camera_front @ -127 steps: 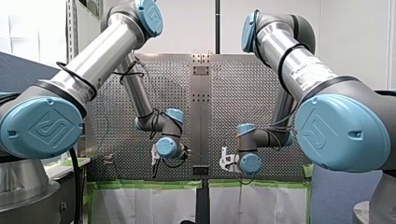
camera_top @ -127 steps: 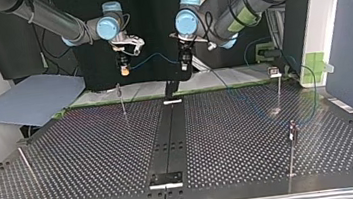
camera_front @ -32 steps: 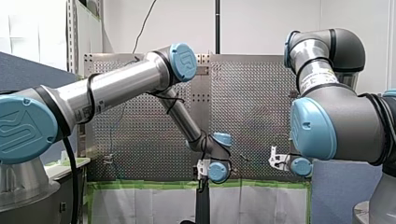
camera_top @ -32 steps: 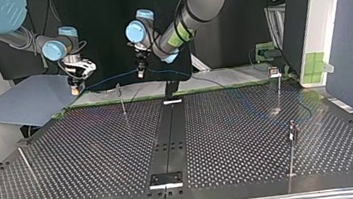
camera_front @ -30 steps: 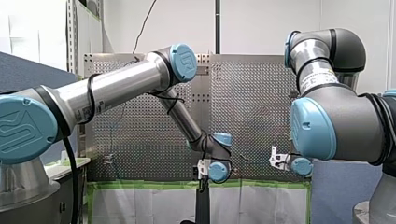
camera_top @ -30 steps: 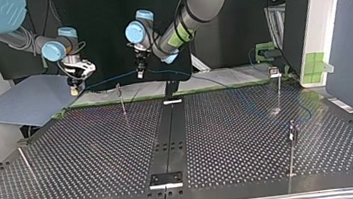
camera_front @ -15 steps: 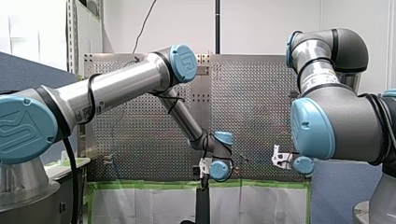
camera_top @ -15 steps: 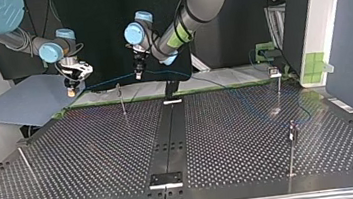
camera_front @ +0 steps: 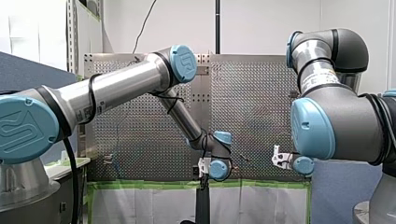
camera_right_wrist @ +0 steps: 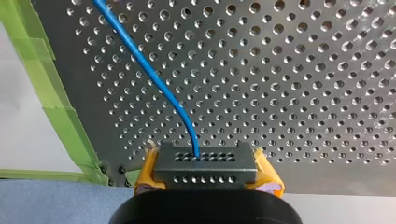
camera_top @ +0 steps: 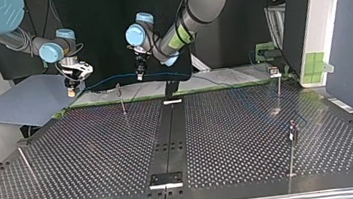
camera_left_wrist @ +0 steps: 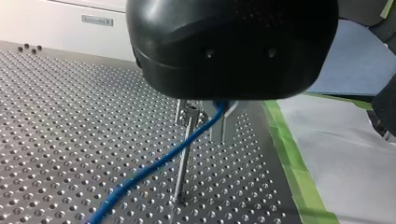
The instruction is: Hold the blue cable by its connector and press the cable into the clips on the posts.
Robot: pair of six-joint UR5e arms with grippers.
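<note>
The blue cable (camera_top: pixel 107 80) stretches between my two grippers above the far edge of the perforated table (camera_top: pixel 95 154). My right gripper (camera_top: pixel 71 91), yellow padded, is shut on the cable's black connector (camera_right_wrist: pixel 219 169); the right gripper (camera_right_wrist: pixel 205 156) shows the cable (camera_right_wrist: pixel 154 79) leaving it over the table. My left gripper (camera_top: pixel 139 76) is shut on the cable further along. In the left wrist view the left gripper (camera_left_wrist: pixel 208 111) pinches the cable (camera_left_wrist: pixel 154 165) just above the clip of a thin post (camera_left_wrist: pixel 184 154). That post (camera_top: pixel 121 99) stands below the cable span.
Other thin posts stand at the top view's right (camera_top: pixel 278 84), near right (camera_top: pixel 291 141) and near left (camera_top: pixel 27 164). A black strip (camera_top: pixel 168 130) runs down the table's middle. A blue-grey sheet (camera_top: pixel 28 98) lies beyond the far left corner, green tape (camera_left_wrist: pixel 289 163) lines the edge.
Over the last seconds both arms carried the cable toward the top view's left. In the last half second the left gripper and cable barely moved.
</note>
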